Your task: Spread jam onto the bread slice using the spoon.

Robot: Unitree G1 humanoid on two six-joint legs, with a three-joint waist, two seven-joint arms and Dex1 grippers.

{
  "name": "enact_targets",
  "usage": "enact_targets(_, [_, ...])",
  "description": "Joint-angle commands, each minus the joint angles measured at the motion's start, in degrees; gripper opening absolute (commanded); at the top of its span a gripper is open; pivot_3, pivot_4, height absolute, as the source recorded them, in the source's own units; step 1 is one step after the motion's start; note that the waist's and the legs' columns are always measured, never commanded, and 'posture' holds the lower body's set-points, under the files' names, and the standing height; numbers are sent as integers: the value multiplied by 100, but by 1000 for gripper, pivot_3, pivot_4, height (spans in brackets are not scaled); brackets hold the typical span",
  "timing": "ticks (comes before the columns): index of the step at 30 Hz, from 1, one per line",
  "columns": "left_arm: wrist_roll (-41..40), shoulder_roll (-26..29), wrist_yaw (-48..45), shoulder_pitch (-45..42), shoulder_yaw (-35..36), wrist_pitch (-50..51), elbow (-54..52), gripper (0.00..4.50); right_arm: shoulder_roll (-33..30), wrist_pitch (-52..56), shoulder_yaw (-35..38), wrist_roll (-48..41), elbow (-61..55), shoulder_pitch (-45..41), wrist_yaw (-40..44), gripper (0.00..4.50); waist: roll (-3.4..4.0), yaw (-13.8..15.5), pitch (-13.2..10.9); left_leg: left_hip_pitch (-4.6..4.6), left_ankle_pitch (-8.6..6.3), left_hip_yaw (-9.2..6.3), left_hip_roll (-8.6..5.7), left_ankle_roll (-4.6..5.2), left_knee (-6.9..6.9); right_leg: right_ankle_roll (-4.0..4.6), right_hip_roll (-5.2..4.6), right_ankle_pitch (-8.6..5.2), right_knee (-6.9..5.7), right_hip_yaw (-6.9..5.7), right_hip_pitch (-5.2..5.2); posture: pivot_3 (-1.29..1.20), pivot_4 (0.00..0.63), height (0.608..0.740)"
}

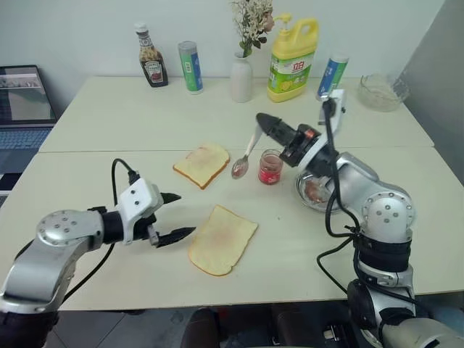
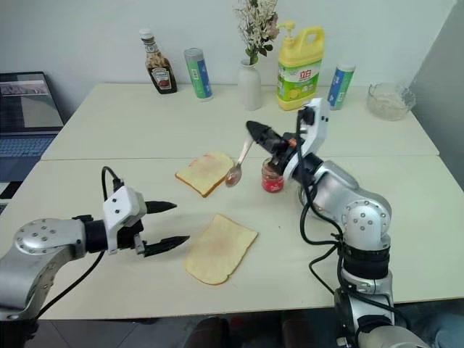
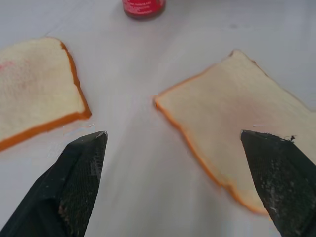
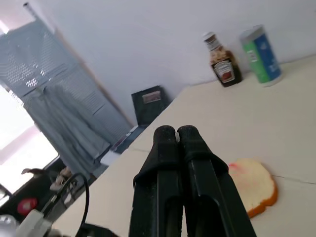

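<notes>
The bread slice, pale tan with a faint pink smear in its middle, lies flat near the table's front. My left gripper hovers just left of it, open and holding nothing; in the left wrist view its fingers frame the slice's near edge. The jam stands in a small clear jar behind the slice. My right gripper is raised above the jar, shut on the spoon's handle. The spoon hangs down and to the left of the jar, its bowl above the table.
A smaller slice lies left of the spoon. A round steel dish sits under my right arm. Along the back stand a sauce bottle, two cans, a vase, a yellow jug and a glass bowl. A laptop is far left.
</notes>
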State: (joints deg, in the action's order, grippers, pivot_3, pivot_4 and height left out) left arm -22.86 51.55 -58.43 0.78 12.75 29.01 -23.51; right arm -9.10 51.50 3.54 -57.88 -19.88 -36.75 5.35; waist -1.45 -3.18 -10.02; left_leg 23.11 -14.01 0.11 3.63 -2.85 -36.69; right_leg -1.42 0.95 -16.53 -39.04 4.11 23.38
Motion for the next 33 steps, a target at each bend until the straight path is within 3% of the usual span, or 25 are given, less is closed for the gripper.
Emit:
enact_targets(1, [-312,3,-95,463,453,-57,-584,4500,-65,-364,-603,494,-372,176,572,19,-1,5,0,0,0,0,0,0,0,0,-1,0,0,0,0,0,150,740])
enact_targets(4, [-403,-99,-49,954,581,-78,-910,4500,-251,-860,-1362,1228,-492,457,1217,19,-2,7,0,0,0,2,0,0,-1,0,-4,-1,2,1,0,0,150,740])
enact_targets(12, [-194,-134,40,1490,465,-384,-1064,4500,-566,-2481,-2527,2871,-350,985,2456,19,-7,7,2,-7,0,-3,3,0,-1,13,0,-10,-1,-4,-3,0,150,740])
enact_targets(33, [78,-200,267,1335,37,-715,-960,4500,-364,-3820,-2837,4070,47,1169,3359,19,-8,8,2,-9,0,-2,1,-1,-5,14,0,-9,-4,-3,-6,0,150,740])
